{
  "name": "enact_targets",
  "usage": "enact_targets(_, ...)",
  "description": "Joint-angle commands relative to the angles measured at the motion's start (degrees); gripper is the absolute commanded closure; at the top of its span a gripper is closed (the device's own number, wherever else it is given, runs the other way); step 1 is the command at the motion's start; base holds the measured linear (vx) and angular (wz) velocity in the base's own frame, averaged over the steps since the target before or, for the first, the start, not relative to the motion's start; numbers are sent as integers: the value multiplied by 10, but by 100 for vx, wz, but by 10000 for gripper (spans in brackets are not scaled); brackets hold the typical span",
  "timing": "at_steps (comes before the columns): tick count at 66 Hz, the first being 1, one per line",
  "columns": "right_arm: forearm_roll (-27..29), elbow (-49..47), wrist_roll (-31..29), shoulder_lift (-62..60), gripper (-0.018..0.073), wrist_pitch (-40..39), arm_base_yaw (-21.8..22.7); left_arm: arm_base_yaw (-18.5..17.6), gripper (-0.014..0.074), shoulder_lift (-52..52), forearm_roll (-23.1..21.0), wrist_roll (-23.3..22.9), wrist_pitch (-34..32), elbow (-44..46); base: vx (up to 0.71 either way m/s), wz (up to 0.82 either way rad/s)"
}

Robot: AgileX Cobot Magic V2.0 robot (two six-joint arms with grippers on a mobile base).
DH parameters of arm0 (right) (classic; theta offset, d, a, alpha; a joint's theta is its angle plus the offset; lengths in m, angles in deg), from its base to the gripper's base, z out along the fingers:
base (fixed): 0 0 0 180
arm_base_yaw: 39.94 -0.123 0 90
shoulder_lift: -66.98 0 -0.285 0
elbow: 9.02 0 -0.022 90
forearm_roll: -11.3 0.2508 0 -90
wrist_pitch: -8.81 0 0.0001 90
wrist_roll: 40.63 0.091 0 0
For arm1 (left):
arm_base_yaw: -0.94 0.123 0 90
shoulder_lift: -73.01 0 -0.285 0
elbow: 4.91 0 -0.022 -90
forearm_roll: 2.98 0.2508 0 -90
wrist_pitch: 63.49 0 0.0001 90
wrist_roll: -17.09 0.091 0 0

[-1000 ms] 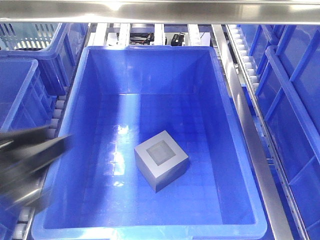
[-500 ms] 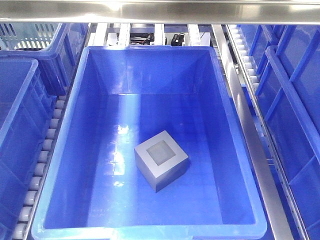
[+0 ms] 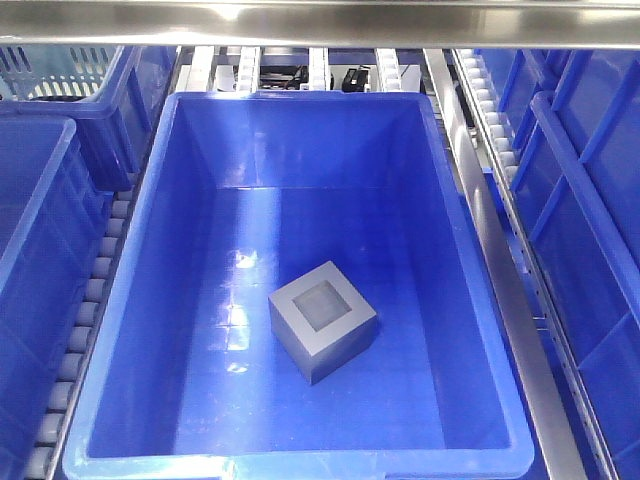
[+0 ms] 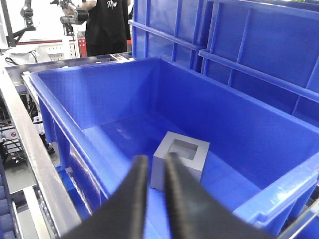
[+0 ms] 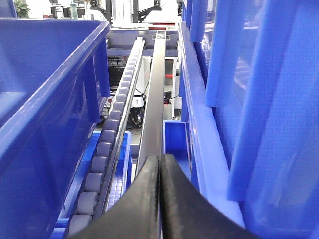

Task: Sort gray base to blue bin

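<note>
The gray base (image 3: 322, 322) rests on the floor of the blue bin (image 3: 300, 98), right of middle and toward the front, with its square recess facing up. In the left wrist view the gray base (image 4: 180, 159) lies inside the blue bin (image 4: 75, 75), just beyond my left gripper (image 4: 156, 158). That gripper hovers over the bin's near rim, its fingers a narrow gap apart and holding nothing. My right gripper (image 5: 160, 157) is shut and empty, outside the bin, above a steel rail. Neither gripper shows in the front view.
More blue totes stand to the left (image 3: 40, 200) and right (image 3: 590, 200). Roller tracks (image 3: 95, 290) and a steel rail (image 3: 500, 270) flank the bin. A pale-blue lattice basket (image 3: 50, 70) sits at the back left. A person (image 4: 107, 25) stands beyond the bin.
A blurred black arm at the bin's left edge two seconds ago has left the front view. The gray base has not moved.
</note>
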Motion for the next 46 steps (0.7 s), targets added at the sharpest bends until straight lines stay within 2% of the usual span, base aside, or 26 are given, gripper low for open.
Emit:
enact_targets(1, -4, 9, -4, -7, 568, -42, 2, -4, 604, -9, -4, 1, -47, 9, 0, 0)
enact_targets(46, -4, 9, -4, -7, 568, -42, 2, -4, 603, -9, -5, 0, -42, 9, 0, 0)
